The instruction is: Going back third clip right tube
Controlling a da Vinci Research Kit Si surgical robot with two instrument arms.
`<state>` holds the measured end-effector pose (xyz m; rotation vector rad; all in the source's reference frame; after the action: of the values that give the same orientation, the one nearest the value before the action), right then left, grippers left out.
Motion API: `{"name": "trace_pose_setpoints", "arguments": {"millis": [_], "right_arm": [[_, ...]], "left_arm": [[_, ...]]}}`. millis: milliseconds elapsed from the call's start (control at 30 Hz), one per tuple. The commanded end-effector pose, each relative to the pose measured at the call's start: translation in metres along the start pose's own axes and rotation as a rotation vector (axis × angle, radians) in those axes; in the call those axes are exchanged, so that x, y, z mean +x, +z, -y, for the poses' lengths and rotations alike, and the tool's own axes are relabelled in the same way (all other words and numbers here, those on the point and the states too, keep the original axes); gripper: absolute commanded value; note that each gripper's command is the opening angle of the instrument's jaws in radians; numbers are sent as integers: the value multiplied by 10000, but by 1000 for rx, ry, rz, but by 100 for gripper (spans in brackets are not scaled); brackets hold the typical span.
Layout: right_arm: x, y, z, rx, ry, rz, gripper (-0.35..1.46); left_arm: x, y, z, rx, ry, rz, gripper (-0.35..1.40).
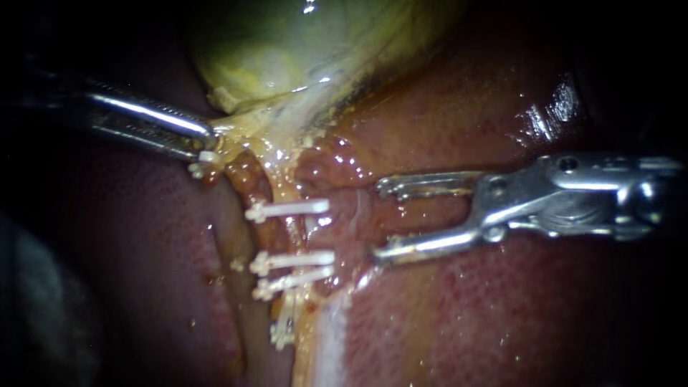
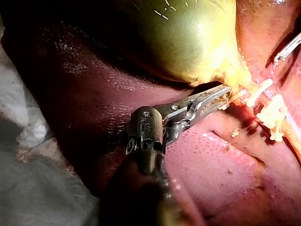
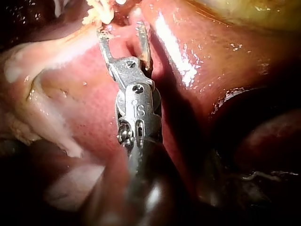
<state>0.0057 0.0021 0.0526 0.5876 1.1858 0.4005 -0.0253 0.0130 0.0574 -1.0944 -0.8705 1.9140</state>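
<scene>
Hovering centre-right of frame, your right tool (image 1: 378, 221): jaws wide apart, empty, just right of three white clips (image 1: 294, 259) crossing tube (image 1: 284, 233) at centre. Left tool (image 1: 206, 142), upper left: jaws clamped on yellow tissue (image 1: 244, 129) below gallbladder (image 1: 287, 43).

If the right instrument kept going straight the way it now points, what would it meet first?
Probably the clipped tube, in the gap between the upper clip and the two clips below; the right instrument points there, though depth is unclear.
</scene>
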Motion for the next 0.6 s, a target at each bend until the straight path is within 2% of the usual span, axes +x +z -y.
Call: {"name": "trace_pose_setpoints", "arguments": {"millis": [33,300,467,600], "right_arm": [[-1,-7,1,-1,0,-1,50],[-11,-29,3,7,-43,17,50],[-14,-34,4,3,-47,43,50],[-15,-36,4,4,-48,44,50]], "left_arm": [[1,0,0,-1,0,0,-35],[0,9,2,4,1,-2,-35],[-3,28,9,7,5,-3,-35],[-8,44,17,2,10,0,-35]]}}
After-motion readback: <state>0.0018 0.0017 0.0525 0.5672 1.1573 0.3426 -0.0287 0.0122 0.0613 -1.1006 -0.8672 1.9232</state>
